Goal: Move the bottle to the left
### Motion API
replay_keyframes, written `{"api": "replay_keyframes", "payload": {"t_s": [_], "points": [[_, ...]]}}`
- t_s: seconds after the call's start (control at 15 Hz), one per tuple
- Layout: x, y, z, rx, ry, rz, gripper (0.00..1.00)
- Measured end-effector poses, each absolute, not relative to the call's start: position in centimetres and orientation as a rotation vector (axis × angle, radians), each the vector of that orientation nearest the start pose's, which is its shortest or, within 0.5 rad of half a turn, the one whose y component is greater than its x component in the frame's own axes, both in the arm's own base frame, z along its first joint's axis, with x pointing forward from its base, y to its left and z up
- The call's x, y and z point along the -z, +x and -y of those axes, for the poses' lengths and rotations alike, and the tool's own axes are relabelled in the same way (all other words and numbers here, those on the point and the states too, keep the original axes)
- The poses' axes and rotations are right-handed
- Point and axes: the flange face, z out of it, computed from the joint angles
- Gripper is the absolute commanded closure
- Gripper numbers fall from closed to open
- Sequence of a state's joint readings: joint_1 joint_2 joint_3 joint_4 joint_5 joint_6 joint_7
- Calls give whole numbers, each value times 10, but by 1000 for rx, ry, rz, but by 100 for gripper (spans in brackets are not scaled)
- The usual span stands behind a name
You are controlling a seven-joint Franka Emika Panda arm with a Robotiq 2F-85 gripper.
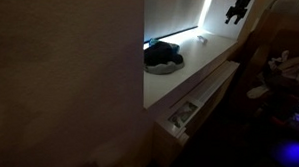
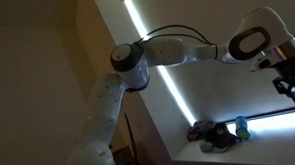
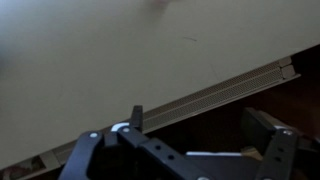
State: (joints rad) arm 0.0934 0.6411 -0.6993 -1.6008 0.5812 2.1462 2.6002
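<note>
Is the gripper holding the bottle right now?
No: in an exterior view the gripper hangs in the air, apart from the bottle, which stands on the ledge beside the dark heap.

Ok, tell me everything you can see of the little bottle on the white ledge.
The bottle is tiny and blue-green, and seems to stand upright on the white ledge, close beside the dark heap; whether they touch is unclear. In the dim light its cap, label and material cannot be made out. Nothing grips it: the pincer hangs high above, clear of it.
</note>
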Motion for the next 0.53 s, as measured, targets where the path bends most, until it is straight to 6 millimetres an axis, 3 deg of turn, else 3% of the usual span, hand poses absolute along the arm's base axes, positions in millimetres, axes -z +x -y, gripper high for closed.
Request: {"api": "replay_keyframes", "payload": {"t_s": [0.13,0.27,0.4,0.53], "points": [[-285,615,335,-47,554,-2958,0],[-257,611,347,14,626,-2959,0],[-250,613,346,39,625,-2964,0],[-258,617,342,11,657,-2903,0]]}}
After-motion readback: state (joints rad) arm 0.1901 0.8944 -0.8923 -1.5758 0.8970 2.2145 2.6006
